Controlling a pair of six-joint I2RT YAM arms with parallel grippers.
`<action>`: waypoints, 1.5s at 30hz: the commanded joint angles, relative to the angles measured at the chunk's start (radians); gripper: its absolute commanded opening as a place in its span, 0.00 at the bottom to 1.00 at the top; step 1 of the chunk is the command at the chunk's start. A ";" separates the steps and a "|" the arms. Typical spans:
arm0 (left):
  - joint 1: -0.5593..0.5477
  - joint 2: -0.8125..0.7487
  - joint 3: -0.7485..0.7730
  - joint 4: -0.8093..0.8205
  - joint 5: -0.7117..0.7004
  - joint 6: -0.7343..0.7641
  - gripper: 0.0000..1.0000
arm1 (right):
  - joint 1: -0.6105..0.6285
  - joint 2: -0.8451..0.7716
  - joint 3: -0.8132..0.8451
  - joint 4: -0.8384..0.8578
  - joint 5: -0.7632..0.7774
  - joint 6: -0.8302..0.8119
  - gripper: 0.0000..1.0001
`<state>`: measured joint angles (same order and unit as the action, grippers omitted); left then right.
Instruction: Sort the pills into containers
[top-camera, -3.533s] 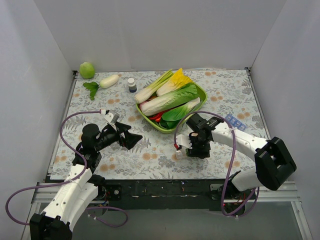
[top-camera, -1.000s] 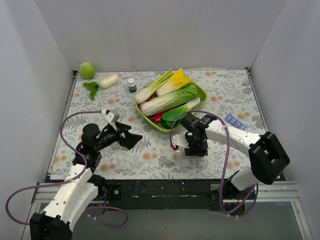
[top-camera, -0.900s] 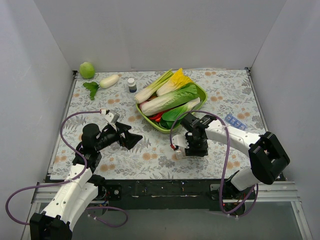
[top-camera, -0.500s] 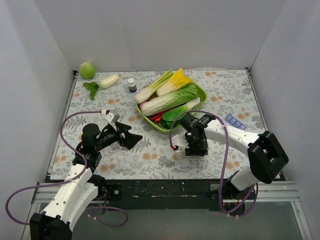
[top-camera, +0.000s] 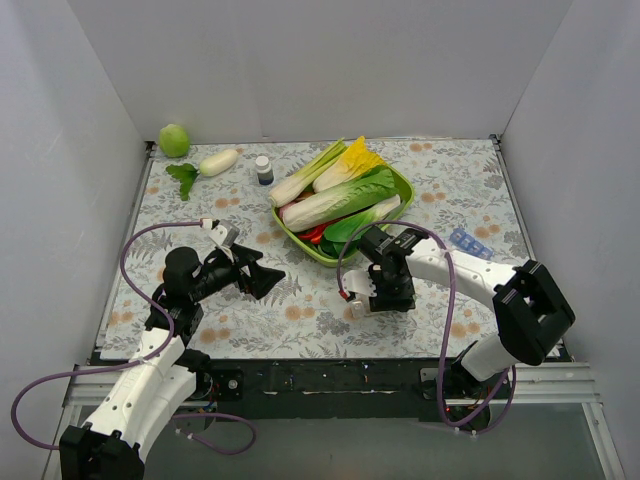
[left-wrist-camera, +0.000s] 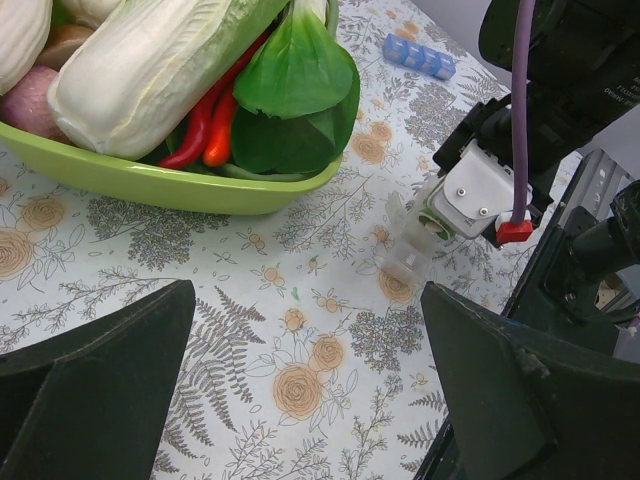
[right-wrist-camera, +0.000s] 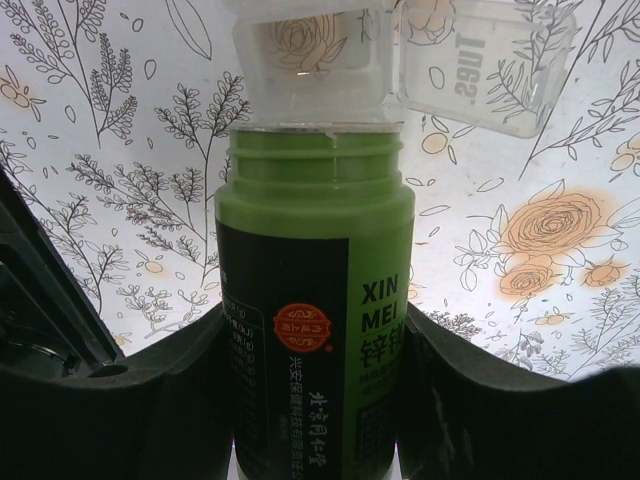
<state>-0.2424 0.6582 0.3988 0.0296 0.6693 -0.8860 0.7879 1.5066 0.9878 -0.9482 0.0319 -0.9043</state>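
While right end effector (right-wrist-camera: 318, 400) clamps green bottle (right-wrist-camera: 315, 230), neck at containers (right-wrist-camera: 400, 60) just ahead, no pills seen sorted yet; left end effector (left-wrist-camera: 308, 330) spread wide, empty.

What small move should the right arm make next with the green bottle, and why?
Probably tip the green bottle mouth-down a little, with a gentle shake. The right claw holds it uncapped, mouth at an open compartment of the clear container, its lid flipped back. No pill shows in that compartment yet.
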 joint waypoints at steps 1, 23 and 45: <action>-0.003 -0.006 0.014 0.003 0.010 0.015 0.98 | 0.010 0.006 0.048 -0.040 0.017 -0.016 0.01; -0.003 -0.006 0.012 0.004 0.015 0.015 0.98 | 0.030 0.012 0.064 -0.054 0.034 -0.022 0.01; -0.003 -0.008 0.012 0.004 0.015 0.016 0.98 | 0.054 0.024 0.072 -0.049 0.062 -0.028 0.01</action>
<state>-0.2428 0.6582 0.3988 0.0299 0.6704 -0.8856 0.8330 1.5291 1.0168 -0.9710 0.0765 -0.9123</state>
